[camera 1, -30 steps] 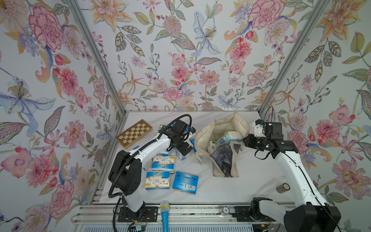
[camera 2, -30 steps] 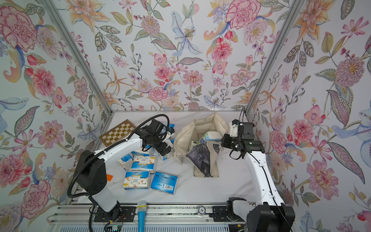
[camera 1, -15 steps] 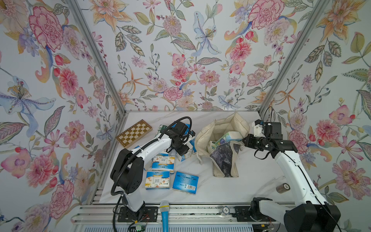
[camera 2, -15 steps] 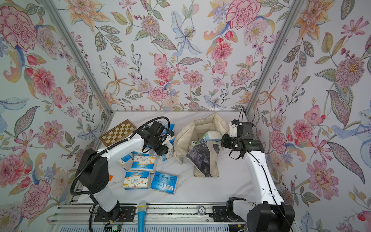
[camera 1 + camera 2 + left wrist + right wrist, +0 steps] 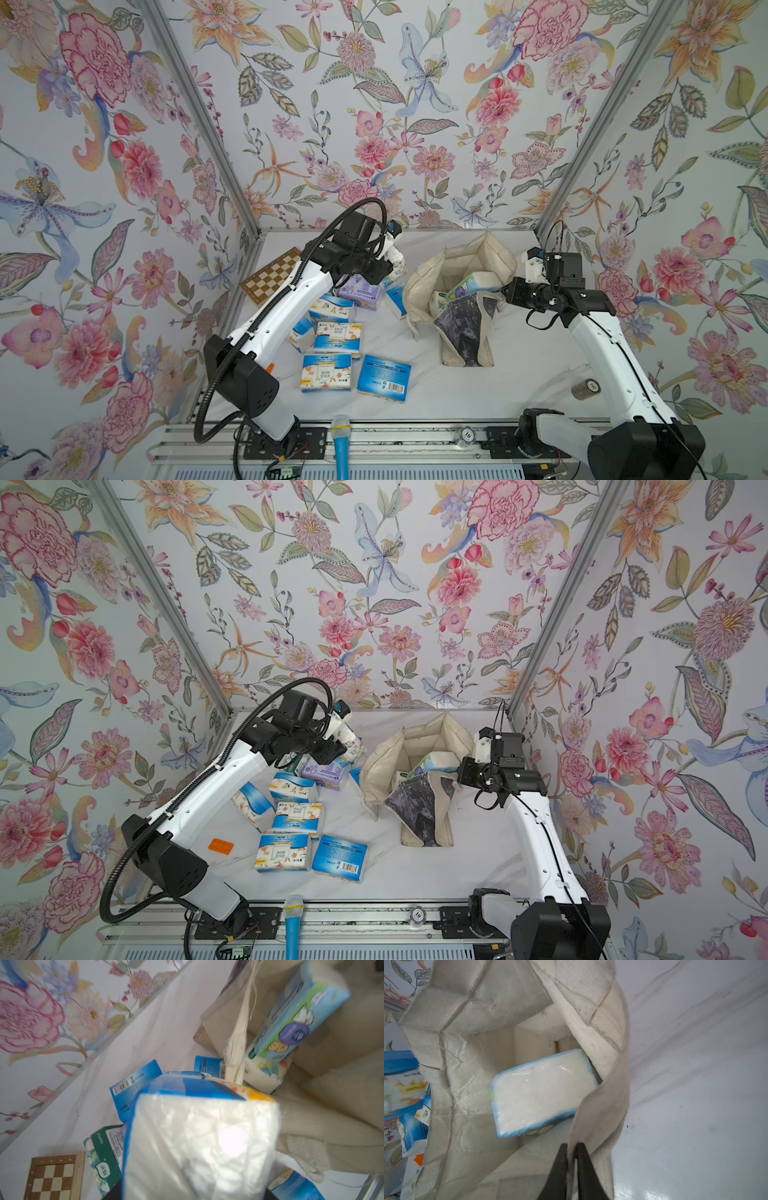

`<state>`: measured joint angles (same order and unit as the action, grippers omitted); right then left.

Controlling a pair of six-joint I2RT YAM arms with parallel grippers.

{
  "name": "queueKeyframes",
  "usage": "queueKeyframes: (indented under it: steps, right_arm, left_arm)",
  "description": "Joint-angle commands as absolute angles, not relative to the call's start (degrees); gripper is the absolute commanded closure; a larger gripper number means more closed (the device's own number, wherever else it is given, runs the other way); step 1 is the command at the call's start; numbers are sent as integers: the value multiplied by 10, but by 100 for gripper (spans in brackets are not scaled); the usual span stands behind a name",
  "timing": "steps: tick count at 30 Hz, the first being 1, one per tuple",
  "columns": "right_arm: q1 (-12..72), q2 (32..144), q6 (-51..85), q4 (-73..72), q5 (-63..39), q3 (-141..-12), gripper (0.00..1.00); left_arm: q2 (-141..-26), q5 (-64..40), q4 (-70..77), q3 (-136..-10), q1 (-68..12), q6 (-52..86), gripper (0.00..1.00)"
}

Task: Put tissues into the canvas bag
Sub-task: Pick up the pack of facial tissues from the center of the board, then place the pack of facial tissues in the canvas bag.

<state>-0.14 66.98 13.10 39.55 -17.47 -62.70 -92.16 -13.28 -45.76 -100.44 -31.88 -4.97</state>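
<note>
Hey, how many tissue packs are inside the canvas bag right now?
2 visible: a blue-and-green cartoon pack tilted inside the canvas bag, and a paler pack next to it. Others may be hidden beneath them.

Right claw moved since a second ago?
No. In both top views the right claw sits where it was below the corner post, shut on the bag.
</note>
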Motion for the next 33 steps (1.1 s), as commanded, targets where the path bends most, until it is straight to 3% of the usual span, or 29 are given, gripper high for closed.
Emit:
queueKeyframes:
  steps: [1, 10, 19, 33]
  right_arm:
    - [4, 662, 137, 396, -172, -632, 87]
    - [11, 667, 142, 396, -173, -641, 87]
    - [15, 671, 141, 396, -171, -646, 87]
    - [18, 674, 136, 396, -166, -641, 87]
  left_arm:
    - [-901, -169, -444, -1050, -315, -28, 42]
    - [-889, -393, -216, -1025, -328, 56, 34]
    - [-1045, -408, -226, -1119, -393, 52, 35]
    - [-1266, -395, -302, -1351, -421, 39, 37]
